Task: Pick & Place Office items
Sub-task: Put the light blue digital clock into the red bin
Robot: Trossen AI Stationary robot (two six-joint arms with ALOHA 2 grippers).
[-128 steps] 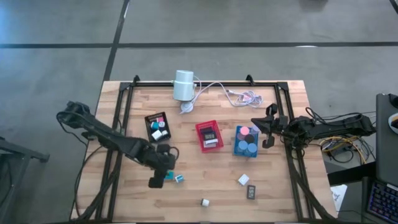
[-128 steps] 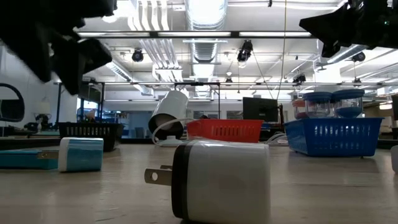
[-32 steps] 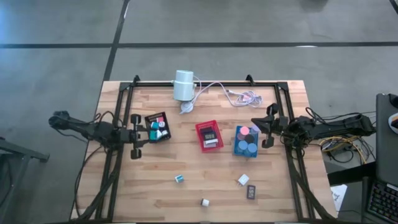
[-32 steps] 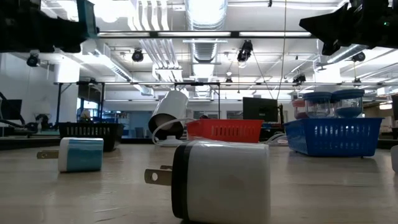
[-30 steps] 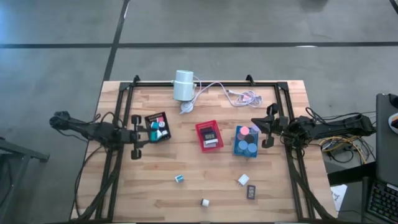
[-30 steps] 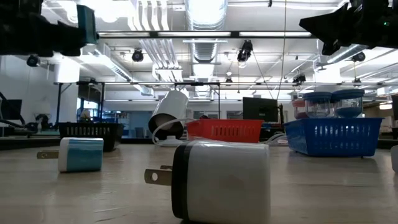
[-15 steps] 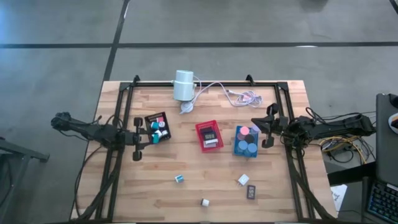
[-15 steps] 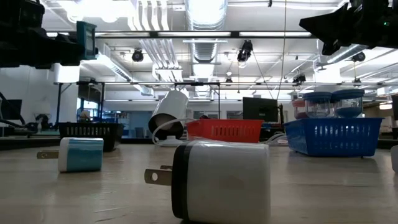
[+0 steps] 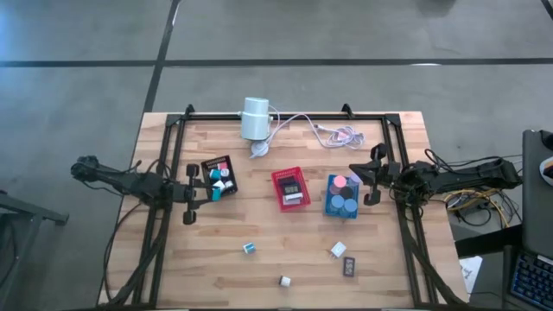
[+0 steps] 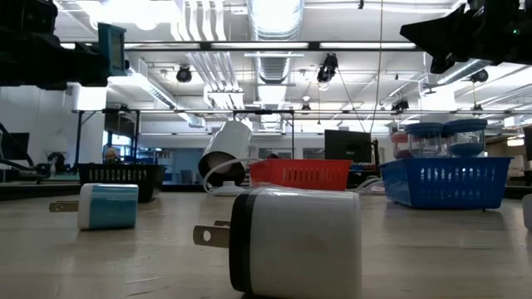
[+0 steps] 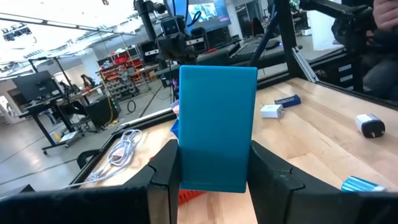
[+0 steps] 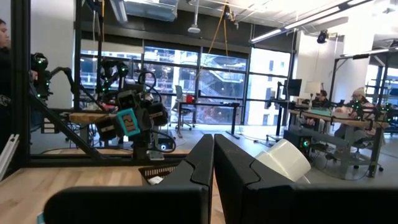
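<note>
Clearly, a teal block (image 11: pixel 217 127) sat clamped between the fingers (image 11: pixel 268 171) of the left gripper (image 9: pixel 210 192), held up in the air just beside the black tray (image 9: pixel 208 166), at that tray's left-hand front corner as seen from above. From overhead only a sliver of teal showed past the dark fingers, while in the left wrist view the block filled the middle and hid much of what lay behind it. The black tray held several small teal and white pieces (image 9: pixel 219 179), too small to tell apart. Right of the black tray stood the red tray (image 9: pixel 278 177), and farther right the blue tray (image 9: pixel 331 204) with round pink and blue discs (image 9: pixel 340 182). Toward the front edge from the black tray, loose on the wooden table (image 9: pixel 389 250), lay a small teal-and-white block (image 9: pixel 249 248), a white plug adapter (image 9: pixel 284 281), another white piece (image 9: pixel 338 250) and a dark piece (image 9: pixel 349 267). Behind the black tray lay a white cylinder (image 9: pixel 254 118) with its cable (image 9: pixel 302 121). The right gripper (image 9: pixel 371 174) hung far right of the black tray, beside the blue tray, its jaws pressed together on nothing. In the low view both arms were cut off at the top edge as dark shapes.
</note>
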